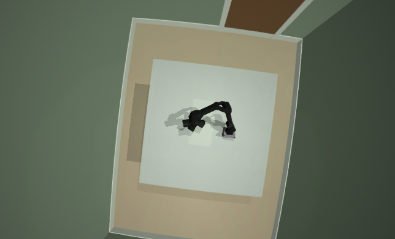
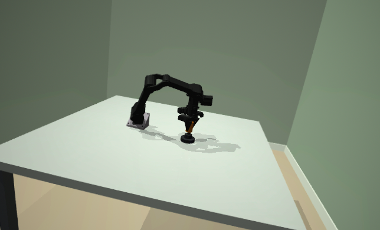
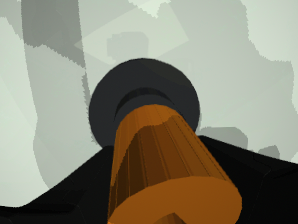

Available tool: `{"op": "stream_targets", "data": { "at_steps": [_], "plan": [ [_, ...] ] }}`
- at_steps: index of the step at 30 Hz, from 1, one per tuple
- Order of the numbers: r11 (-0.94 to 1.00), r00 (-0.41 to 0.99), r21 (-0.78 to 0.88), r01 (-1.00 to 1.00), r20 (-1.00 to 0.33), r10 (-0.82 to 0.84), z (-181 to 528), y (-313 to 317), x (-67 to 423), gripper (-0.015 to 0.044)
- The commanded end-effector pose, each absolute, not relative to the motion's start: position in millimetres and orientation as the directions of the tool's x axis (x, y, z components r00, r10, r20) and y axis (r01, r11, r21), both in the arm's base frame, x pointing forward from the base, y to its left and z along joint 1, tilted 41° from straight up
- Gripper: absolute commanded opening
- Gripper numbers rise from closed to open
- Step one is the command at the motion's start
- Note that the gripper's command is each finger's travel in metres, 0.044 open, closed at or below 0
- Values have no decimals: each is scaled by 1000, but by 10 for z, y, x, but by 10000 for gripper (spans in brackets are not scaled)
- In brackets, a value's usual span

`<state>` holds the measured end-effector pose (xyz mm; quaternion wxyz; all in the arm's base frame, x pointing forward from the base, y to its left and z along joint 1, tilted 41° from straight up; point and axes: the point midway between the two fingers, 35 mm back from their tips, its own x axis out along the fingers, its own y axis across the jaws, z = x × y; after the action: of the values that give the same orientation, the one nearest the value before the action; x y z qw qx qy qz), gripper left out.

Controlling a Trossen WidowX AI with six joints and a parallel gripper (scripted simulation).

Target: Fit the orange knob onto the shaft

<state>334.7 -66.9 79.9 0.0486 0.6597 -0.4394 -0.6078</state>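
My gripper is shut on the orange knob. It holds the knob tilted, just above the dark round pedestal on the table. In the wrist view the knob's far end lies over the pedestal's middle and hides most of the shaft. I cannot tell whether the knob touches the shaft. In the overhead view the arm hides both knob and pedestal.
The arm's base is bolted to the pale table, to the left of the pedestal in the side view. The table's edges are far from the gripper. Green walls stand around it.
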Motion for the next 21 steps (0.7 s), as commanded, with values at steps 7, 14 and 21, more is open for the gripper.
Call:
{"op": "stream_targets", "data": {
  "at_steps": [7,14,21],
  "plan": [
    [-612,-123,599,-517,-759,-639,791,-672,3351,0],
    [-594,-123,589,-548,-759,-639,789,-673,3351,0],
    [-612,-123,599,-517,-759,-639,786,-676,3350,0]
  ]
}}
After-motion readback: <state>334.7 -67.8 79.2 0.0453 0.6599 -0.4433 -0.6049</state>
